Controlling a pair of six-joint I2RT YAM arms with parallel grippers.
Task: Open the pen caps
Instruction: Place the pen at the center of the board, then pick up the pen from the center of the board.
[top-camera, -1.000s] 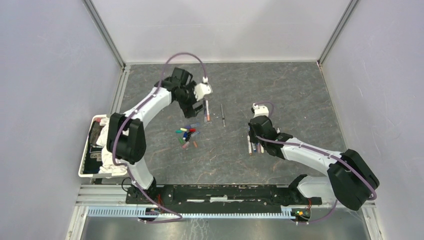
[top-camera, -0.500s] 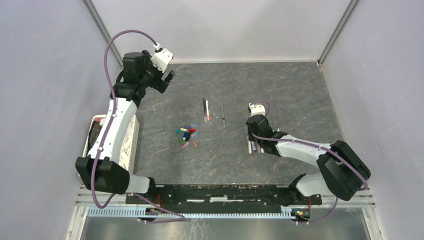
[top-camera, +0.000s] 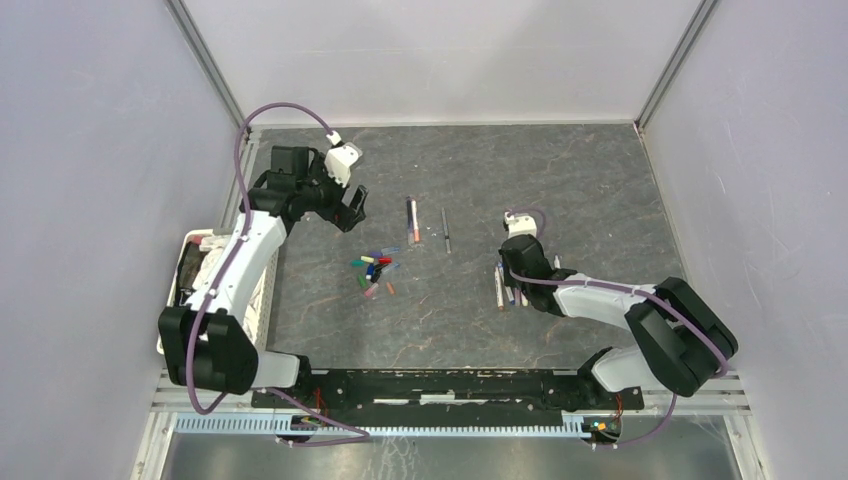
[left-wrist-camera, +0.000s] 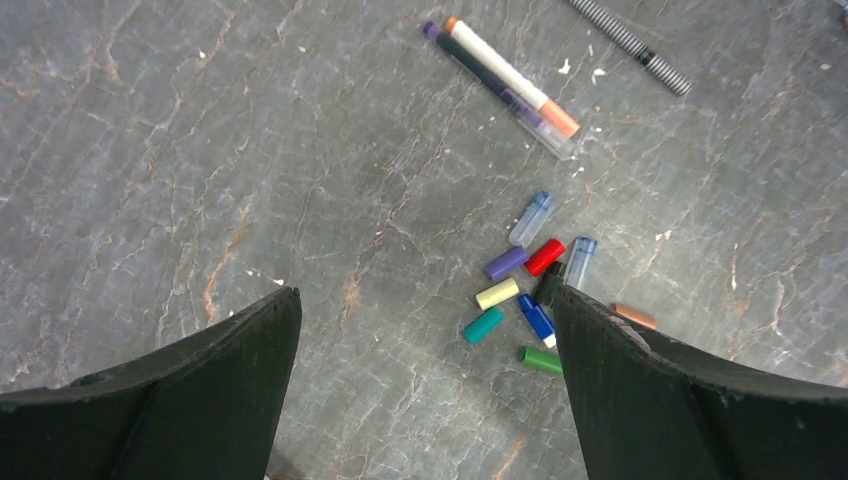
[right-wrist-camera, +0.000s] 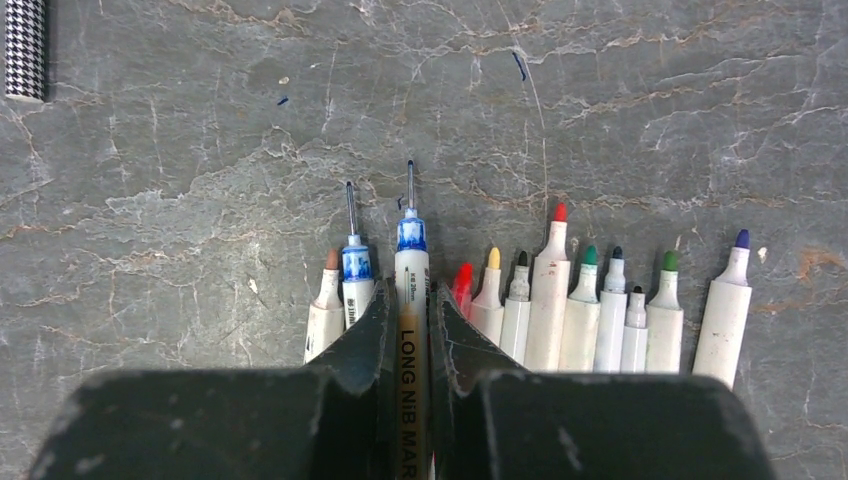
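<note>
Start at the left. Your left claw hangs wide open over the grey stone-look tabletop and has nothing between its black fingers. Just to its right is the heap of loose, short plastic pen caps in red, purple, yellow, teal, blue, green, clear and brown, lying close together.

Beyond the heap, toward the middle of the table, a white-barrelled pen with orange ends lies side by side with a dark purple pen. A thin black-and-white patterned pen lies a little further right. These three look like the ones that have yet to be opened, though you can't make out the cap joints clearly from here.

On the right, your right claw is pinched nearly closed on a white long-nib marker with a blue collar. Its bare needle tip points away, and it sits inside the neat row of uncapped markers.

Since that marker is already capless and lined up with the others, you're most likely at the set-down of a finished pen. Next, release the right claw and lift straight up so the row isn't disturbed. Then bring the left claw over one of the centre pens and grip the barrel squarely, leaving the cap end free for the other claw.
</note>
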